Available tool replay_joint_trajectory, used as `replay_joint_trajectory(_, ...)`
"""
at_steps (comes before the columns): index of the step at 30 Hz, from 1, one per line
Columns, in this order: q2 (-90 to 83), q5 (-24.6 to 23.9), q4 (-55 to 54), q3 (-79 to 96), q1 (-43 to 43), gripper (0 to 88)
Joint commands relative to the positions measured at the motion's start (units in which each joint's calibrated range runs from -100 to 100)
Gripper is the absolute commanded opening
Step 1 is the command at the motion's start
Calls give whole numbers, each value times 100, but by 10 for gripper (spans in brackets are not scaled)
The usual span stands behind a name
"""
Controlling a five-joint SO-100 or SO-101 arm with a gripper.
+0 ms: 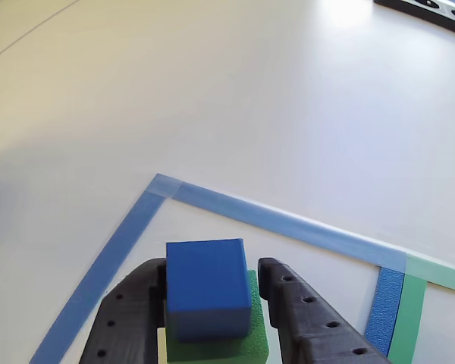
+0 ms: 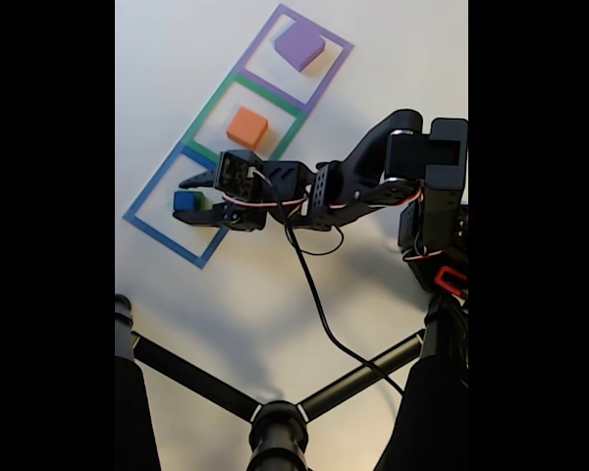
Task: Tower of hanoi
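1. So, the gripper (image 1: 212, 318) is cut off by the bottom edge of the other view; only the two black fingers (image 1: 311, 318) show, one on each side of the stack.
2. The green block (image 1: 254, 341) is mostly hidden under the blue cube (image 1: 206, 292), with just its edges peeking out.
3. The claw is only slightly open around the blue cube. I can't tell whether either finger is touching it.
4. The blue cube sits flat on the green block, roughly square to it, inside the blue taped square (image 2: 177, 211).
5. In the fixed view the orange block (image 2: 246, 128) lies flat in the green taped square (image 2: 201, 120), and the purple block (image 2: 299, 45) in the purple taped square (image 2: 334, 74), both slightly rotated against the tape.
6. Black bars crop both sides of the fixed view.
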Motion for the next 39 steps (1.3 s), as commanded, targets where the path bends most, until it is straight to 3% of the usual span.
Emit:
replay_joint_trajectory(1,-93,75,-149,-170,-54,64)
replay_joint_trajectory(14,-53,75,-124,-316,-107,1)
replay_joint_trajectory(19,-862,75,685,-316,-77,1)
replay_joint_trajectory(27,-3066,75,4772,-1752,297,1)
replay_joint_trajectory(39,-3386,75,11725,-7067,1700,1)
